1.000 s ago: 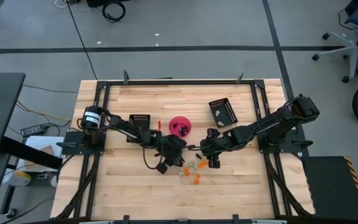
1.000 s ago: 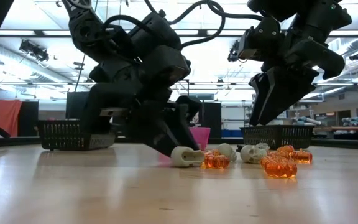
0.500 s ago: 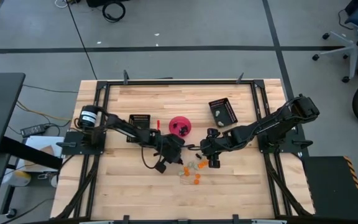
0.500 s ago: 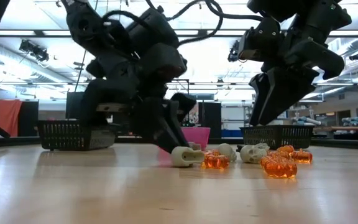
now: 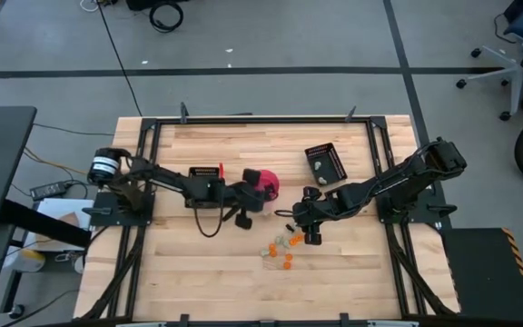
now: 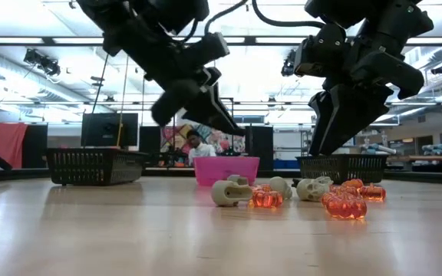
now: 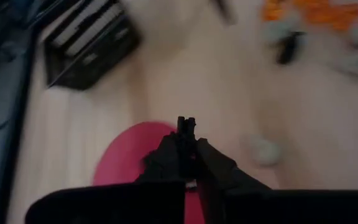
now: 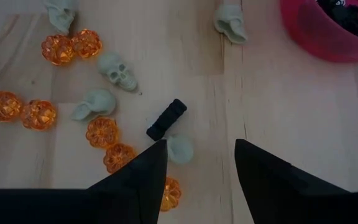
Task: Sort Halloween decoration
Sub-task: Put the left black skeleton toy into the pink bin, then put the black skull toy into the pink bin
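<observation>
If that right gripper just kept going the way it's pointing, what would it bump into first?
Probably the small black trinket on the table, with a whitish skull close beside it. The right gripper is open and points down at the pile; the depth is hard to judge.

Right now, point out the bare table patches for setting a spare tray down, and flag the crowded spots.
Free: the wood strip along the table's near edge, below the trinket pile, and the far strip between the left tray and right tray. Crowded: the middle, where the left gripper hangs over the pink bowl and the right gripper, jaws open, hovers by the trinkets.
</observation>
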`<action>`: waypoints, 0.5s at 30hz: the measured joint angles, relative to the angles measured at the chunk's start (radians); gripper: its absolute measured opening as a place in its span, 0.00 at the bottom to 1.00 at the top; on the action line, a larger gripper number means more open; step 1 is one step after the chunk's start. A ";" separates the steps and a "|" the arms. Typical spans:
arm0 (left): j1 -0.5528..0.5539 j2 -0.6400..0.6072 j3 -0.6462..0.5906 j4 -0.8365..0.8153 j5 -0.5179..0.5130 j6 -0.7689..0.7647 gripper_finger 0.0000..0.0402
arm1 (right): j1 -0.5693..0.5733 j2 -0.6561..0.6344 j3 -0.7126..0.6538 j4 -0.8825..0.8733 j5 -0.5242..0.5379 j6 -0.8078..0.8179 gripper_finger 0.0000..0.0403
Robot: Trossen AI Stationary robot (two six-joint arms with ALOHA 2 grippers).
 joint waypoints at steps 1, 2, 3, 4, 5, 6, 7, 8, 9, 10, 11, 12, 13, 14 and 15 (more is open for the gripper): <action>0.010 0.000 0.000 0.002 -0.004 -0.016 0.03 | 0.000 0.000 0.000 0.001 0.000 0.000 0.48; 0.020 0.000 0.000 -0.005 -0.004 -0.035 0.04 | 0.000 0.000 0.000 0.001 0.000 0.000 0.48; 0.031 0.000 0.000 -0.013 -0.005 -0.061 0.05 | 0.000 0.000 0.000 0.001 0.000 0.000 0.48; 0.041 0.000 0.000 -0.020 -0.005 -0.086 0.05 | 0.000 0.000 0.000 0.000 0.000 0.000 0.48; 0.050 0.000 0.000 -0.022 -0.005 -0.104 0.07 | 0.000 0.000 0.000 0.001 0.000 0.000 0.48; 0.056 0.000 0.000 -0.025 -0.006 -0.111 0.09 | 0.000 0.000 0.000 0.001 0.000 0.000 0.48; 0.062 0.000 0.000 -0.032 -0.007 -0.119 0.11 | 0.000 0.000 0.000 0.001 0.000 0.000 0.48; 0.065 0.000 0.000 -0.036 -0.007 -0.125 0.13 | 0.000 0.000 0.000 0.001 0.000 0.000 0.48; 0.067 0.000 0.000 -0.037 -0.007 -0.130 0.16 | 0.000 0.000 0.000 0.001 0.000 0.000 0.48; 0.067 0.000 0.000 -0.035 -0.007 -0.132 0.19 | 0.000 0.000 0.000 0.001 0.000 0.000 0.48; 0.067 0.000 0.000 -0.033 -0.007 -0.133 0.22 | 0.000 0.000 0.000 0.001 0.000 0.000 0.48; 0.067 0.000 0.000 -0.033 -0.007 -0.133 0.25 | 0.000 0.000 0.000 0.001 0.000 0.000 0.48; 0.066 0.000 0.000 -0.033 -0.007 -0.133 0.27 | 0.000 0.000 0.000 0.001 0.000 0.000 0.48; 0.064 0.000 0.000 -0.032 -0.007 -0.133 0.30 | 0.000 0.000 0.000 0.001 0.000 0.000 0.48; 0.061 0.000 0.000 -0.030 -0.007 -0.132 0.32 | 0.000 0.000 0.000 -0.001 0.000 0.000 0.48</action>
